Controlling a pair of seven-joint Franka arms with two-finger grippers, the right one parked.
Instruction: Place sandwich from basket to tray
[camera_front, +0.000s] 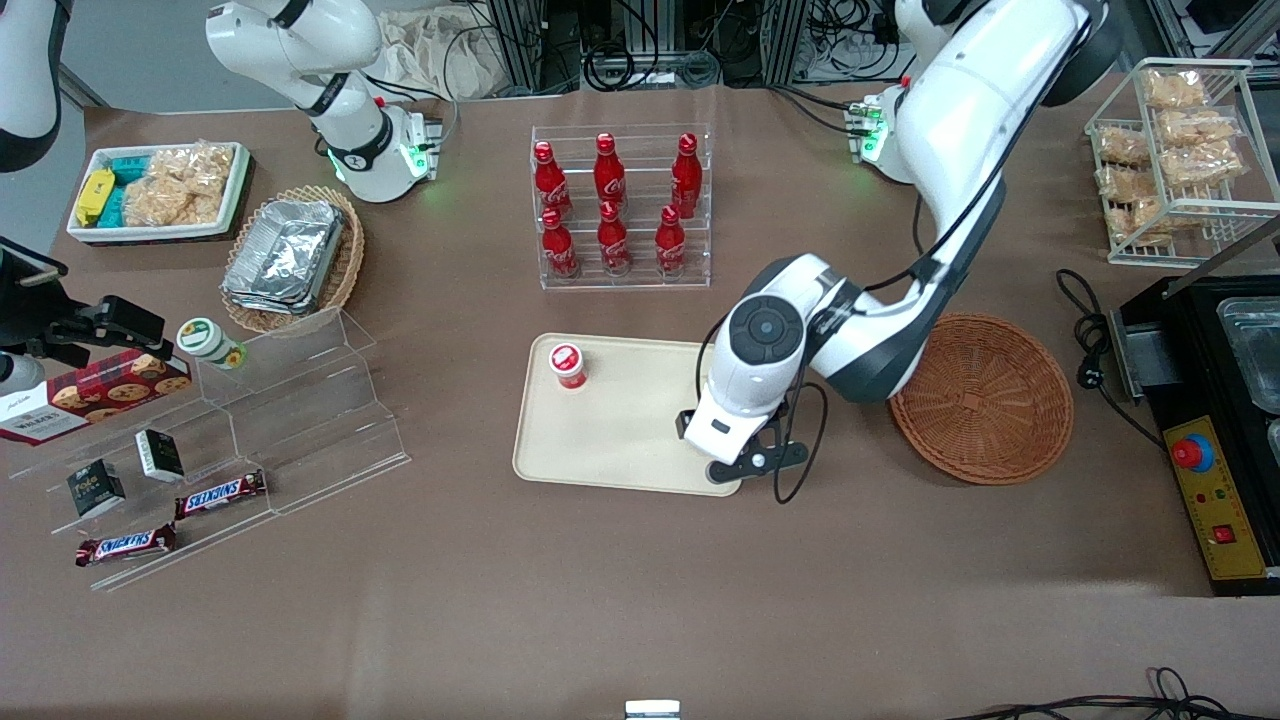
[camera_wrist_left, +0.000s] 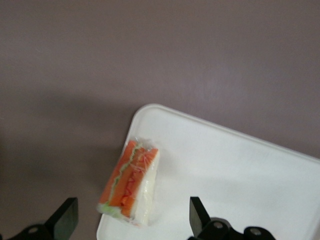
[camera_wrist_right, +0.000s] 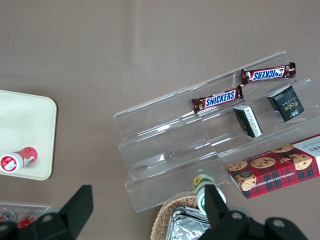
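Note:
The sandwich, a clear-wrapped wedge with an orange and green filling edge, lies on the cream tray at a rounded corner. My left gripper hangs open well above it. One dark finger stands on either side of the wedge, and neither touches it. In the front view the arm's wrist covers the tray's corner nearest the basket and hides the sandwich. The reddish-brown wicker basket sits empty beside the tray, toward the working arm's end.
A small red-capped container stands on the tray. A clear rack of red cola bottles stands farther from the front camera. Toward the parked arm's end is an acrylic stepped shelf with Snickers bars. A black appliance lies past the basket.

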